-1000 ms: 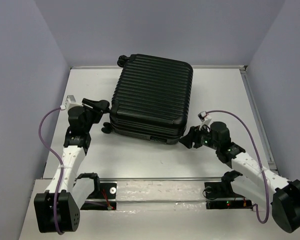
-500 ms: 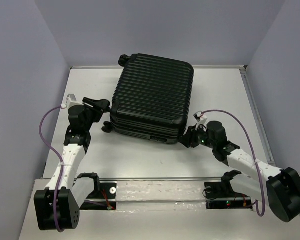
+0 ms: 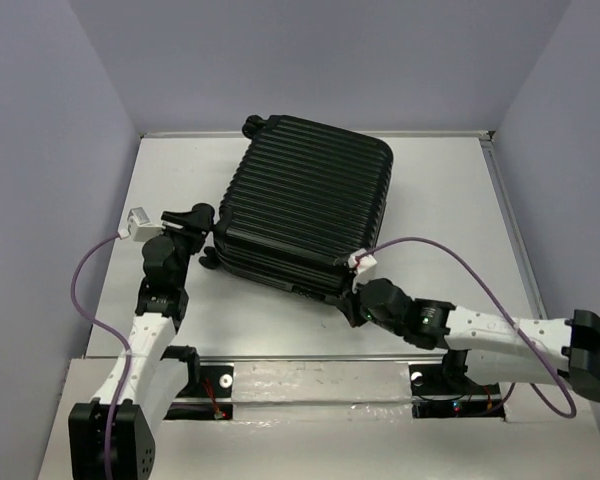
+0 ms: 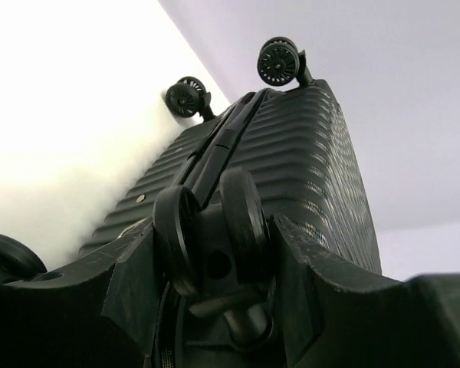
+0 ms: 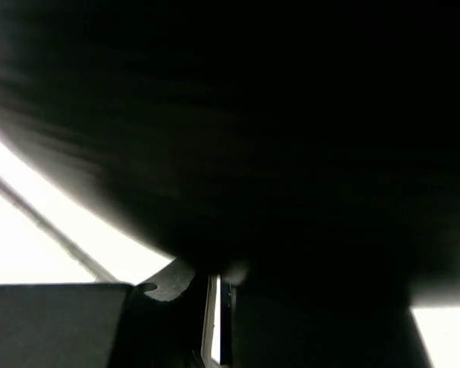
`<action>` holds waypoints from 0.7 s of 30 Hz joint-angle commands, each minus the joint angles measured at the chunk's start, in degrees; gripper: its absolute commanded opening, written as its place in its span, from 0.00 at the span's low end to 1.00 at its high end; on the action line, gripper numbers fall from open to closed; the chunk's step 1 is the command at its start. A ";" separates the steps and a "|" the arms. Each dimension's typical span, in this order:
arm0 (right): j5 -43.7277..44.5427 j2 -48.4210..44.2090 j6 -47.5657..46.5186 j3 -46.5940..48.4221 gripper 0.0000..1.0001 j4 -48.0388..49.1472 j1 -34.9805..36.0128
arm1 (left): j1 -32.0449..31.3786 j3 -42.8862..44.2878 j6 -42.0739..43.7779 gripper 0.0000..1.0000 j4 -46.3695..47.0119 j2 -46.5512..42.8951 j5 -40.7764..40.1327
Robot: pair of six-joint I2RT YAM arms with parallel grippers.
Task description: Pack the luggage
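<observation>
The luggage (image 3: 305, 205) is a black ribbed suitcase lying closed and flat on the white table (image 3: 450, 200), slightly askew. My left gripper (image 3: 200, 217) is at its near left corner. In the left wrist view its fingers (image 4: 314, 268) press on both sides of a double caster wheel (image 4: 241, 222), so the left gripper (image 4: 215, 253) is shut on that wheel. Two far wheels (image 4: 280, 61) show beyond it. My right gripper (image 3: 357, 303) is shut against the near right corner. In the right wrist view the dark shell (image 5: 253, 115) fills the picture, and the right gripper (image 5: 215, 287) shows only a thin slit of light.
Grey walls close in the table on the left, back and right. A raised lip (image 3: 510, 220) runs along the right side. A metal rail (image 3: 310, 358) crosses in front of the arm bases. Purple cables (image 3: 450, 255) loop off both wrists.
My right gripper has closed and swung left along the near edge, in under the near right corner. The luggage has turned a little, with that corner shifting left. The left gripper has stayed on the wheel.
</observation>
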 commanded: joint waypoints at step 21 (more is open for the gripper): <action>-8.11 44.48 -2.94 34.39 0.07 21.52 4.76 | -29.68 -7.49 0.56 0.06 -0.64 -9.79 1.19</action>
